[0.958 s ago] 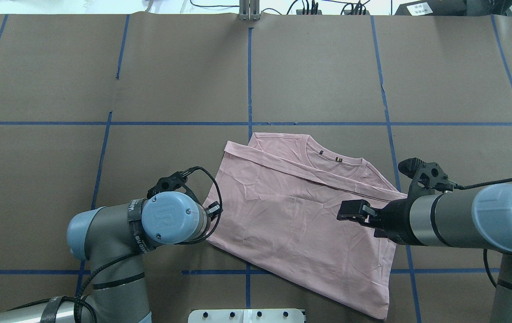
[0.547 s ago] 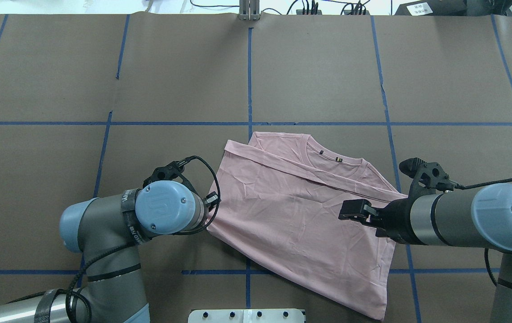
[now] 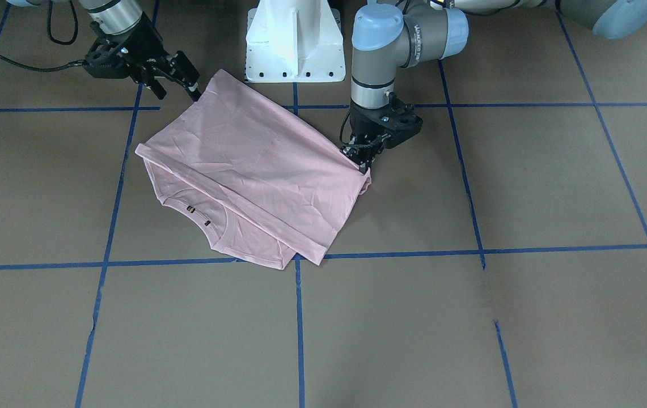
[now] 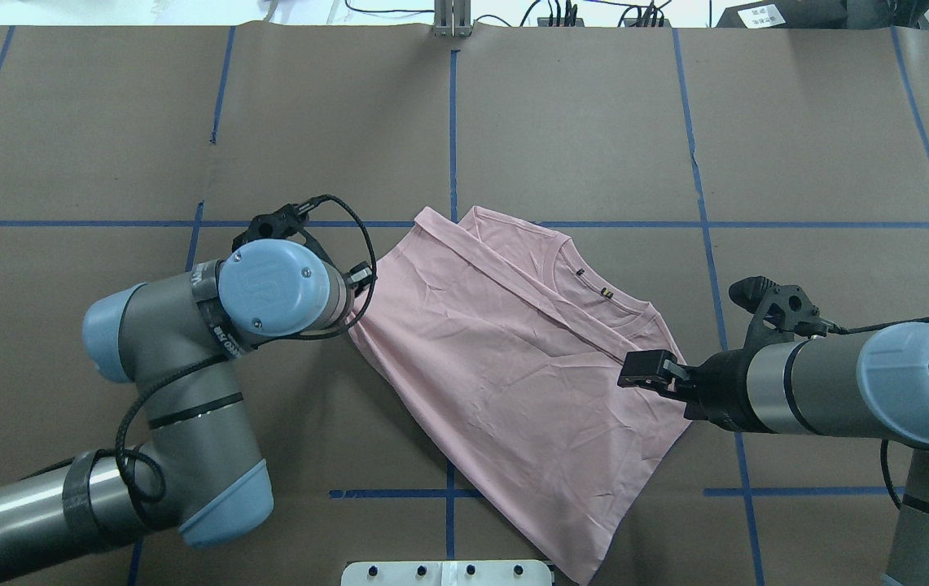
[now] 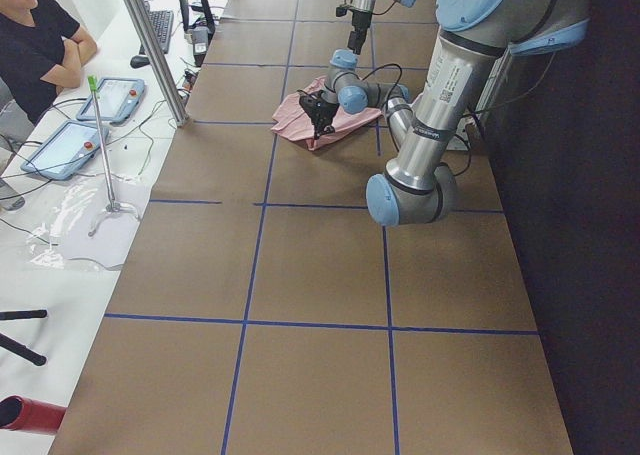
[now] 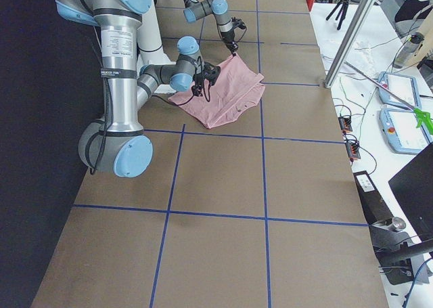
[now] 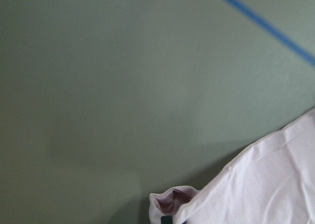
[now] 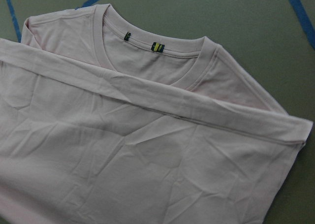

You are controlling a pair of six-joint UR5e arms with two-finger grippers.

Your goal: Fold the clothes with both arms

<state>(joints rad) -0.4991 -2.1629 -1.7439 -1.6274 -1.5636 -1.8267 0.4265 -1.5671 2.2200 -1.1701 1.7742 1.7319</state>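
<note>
The pale pink T-shirt point(image 4: 513, 366) lies folded in half on the table, its ribbed collar point(image 4: 606, 299) showing at the far side. The dog print and lettering are hidden. My left gripper point(image 3: 364, 164) points down and is shut on the shirt's left corner. The left wrist view shows that corner of the T-shirt point(image 7: 172, 202) bunched up. In the overhead view my left wrist hides that gripper. My right gripper point(image 3: 178, 85) hovers open at the shirt's right side edge, holding nothing. The right wrist view shows the fold of the T-shirt point(image 8: 147, 106) and its collar.
The white pedestal base point(image 3: 295, 45) stands at the near table edge, right beside the shirt's near corner. Blue tape lines point(image 4: 452, 138) grid the brown table cover. An operator point(image 5: 40, 35) sits with tablets beyond the table's far edge.
My left gripper has moved away from the robot and to the left, dragging the shirt's corner. The whole shirt has slid left and turned. My right gripper has hardly moved.
</note>
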